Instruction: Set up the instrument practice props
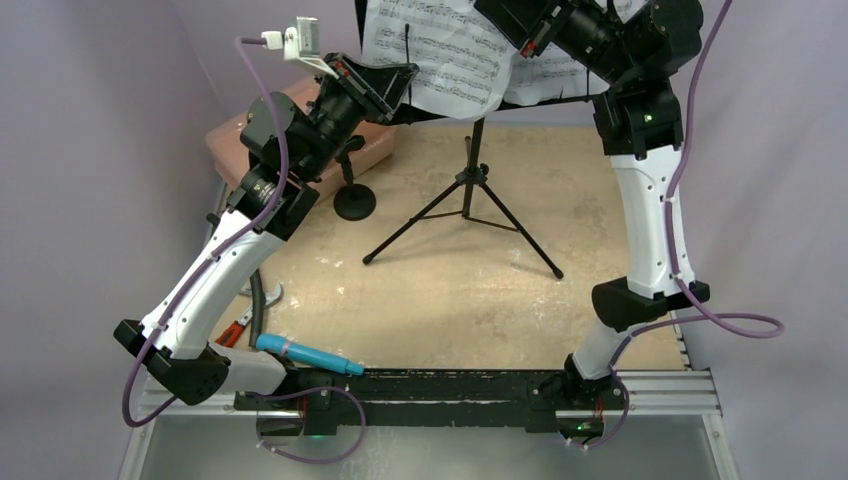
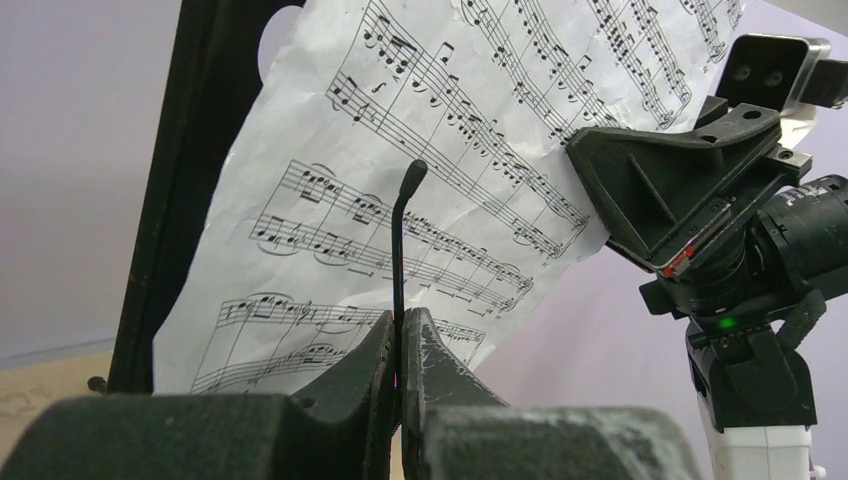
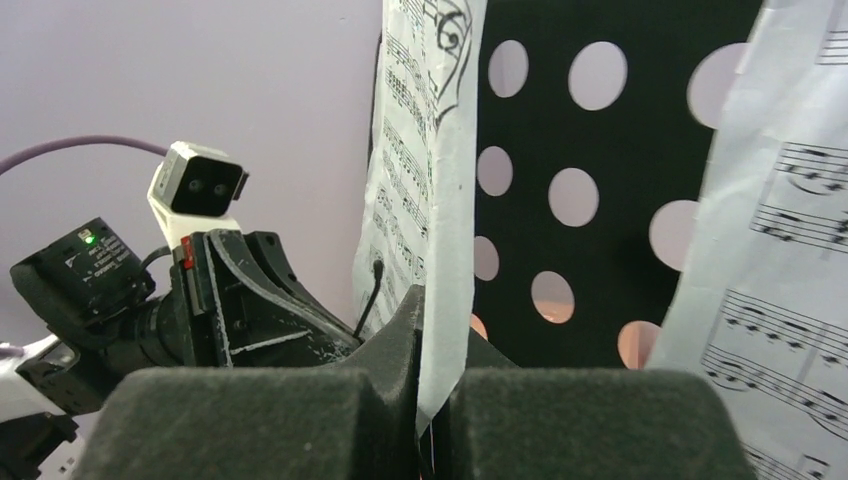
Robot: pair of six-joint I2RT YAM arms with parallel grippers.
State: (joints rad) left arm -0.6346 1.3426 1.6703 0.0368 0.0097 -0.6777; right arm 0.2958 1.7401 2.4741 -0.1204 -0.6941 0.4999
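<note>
Nearest to my bases, the microphone (image 1: 305, 355) lies flat at the table's front edge, beside the red-handled tool (image 1: 232, 335). It is not mounted yet, and I judge it waits there because both my grippers are busy higher up. Further in, the mic stand (image 1: 353, 200) sits upright on its round base just in front of the pink box (image 1: 222, 145), with nothing in its clip that I can see. Next to it the music stand (image 1: 468, 190) has its tripod legs spread on the table, so it carries its own weight.

Up at the desk (image 3: 610, 130), my left gripper (image 2: 403, 335) is clenched on the thin black retainer wire (image 2: 398, 250) that rises in front of the left page (image 2: 420, 130). I hold it, I think, to keep it off the paper while the sheet is adjusted. My right gripper (image 3: 432, 385) is pinched tight on that page's edge, which hangs away from the perforated desk, probably so I can slide it back flat. The second page (image 3: 780, 230) rests against the desk further right.
</note>
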